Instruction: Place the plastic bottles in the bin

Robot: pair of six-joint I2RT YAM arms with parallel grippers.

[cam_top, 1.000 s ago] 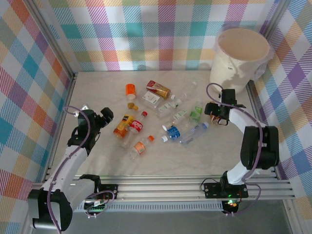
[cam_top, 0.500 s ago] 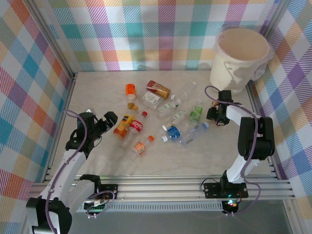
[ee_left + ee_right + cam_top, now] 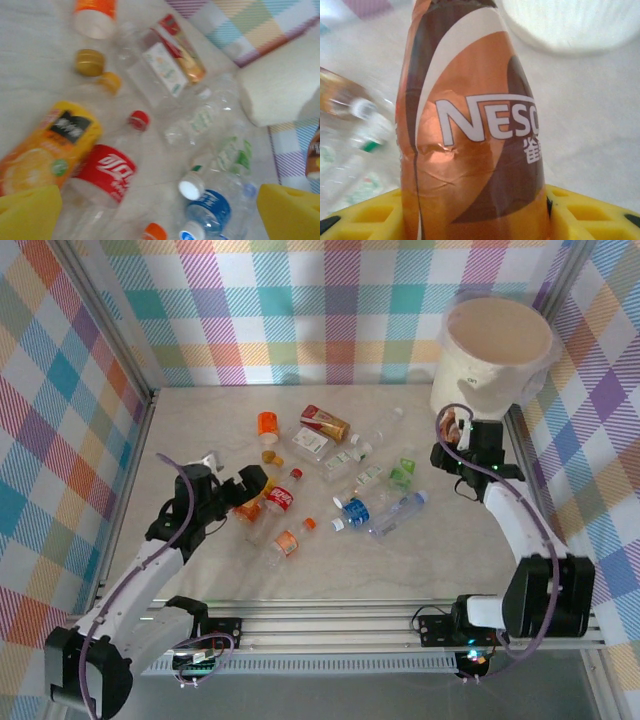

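Note:
My right gripper [image 3: 456, 432] is shut on a brown-and-orange Nescafe plastic bottle [image 3: 475, 125], which stands between its yellow fingers [image 3: 590, 212]. It hovers just in front of the cream-white bin [image 3: 470, 390], whose wall [image 3: 570, 25] shows behind the bottle. Several more plastic bottles [image 3: 330, 475] lie scattered mid-table. My left gripper [image 3: 252, 483] is open at the left edge of this pile, over an orange juice bottle [image 3: 50, 150] and a red-labelled clear bottle [image 3: 105, 172]. A blue-labelled bottle [image 3: 215, 210] lies between its fingers [image 3: 27, 212], farther off.
Checked walls enclose the table on three sides. The bin stands in the far right corner. A loose gold cap lies near the juice bottle's yellow cap. A metal rail [image 3: 330, 625] runs along the near edge.
The right gripper closed on the brown bottle and lifted it beside the bin. The left arm swung right, to the edge of the pile, still open.

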